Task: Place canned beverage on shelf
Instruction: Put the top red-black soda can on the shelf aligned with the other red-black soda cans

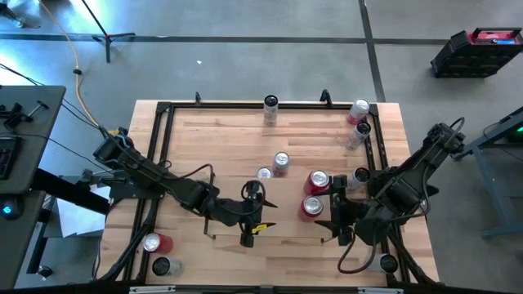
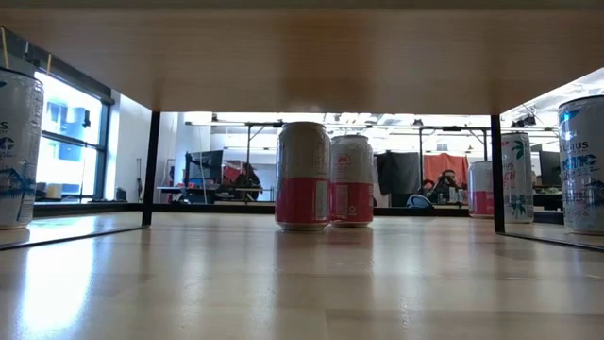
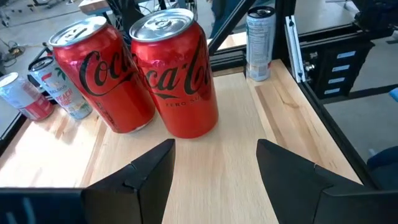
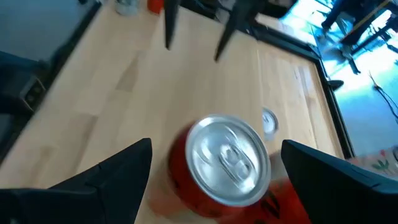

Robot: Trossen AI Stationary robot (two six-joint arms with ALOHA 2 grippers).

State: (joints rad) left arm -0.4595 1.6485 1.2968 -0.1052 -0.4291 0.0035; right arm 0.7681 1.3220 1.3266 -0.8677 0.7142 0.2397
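Red aluminium, the near cola can (image 4: 222, 163) stands upright on the light-wood shelf (image 1: 221, 139), touching or just beside a second red can (image 1: 318, 180). By the look of it, it is thin-walled and smooth: stiff enough if full, easy to dent, likely slippery, so a grip across the mid-body seems safest. The right gripper (image 4: 214, 180) hangs above it, fingers spread wide to either side of the lid and holding nothing; the can sits between them, lower down. The left gripper (image 3: 214, 171) waits near the shelf's middle, partly open and empty, facing both red cans (image 3: 176, 71) from a little way off. Other cans stand along the far rail.
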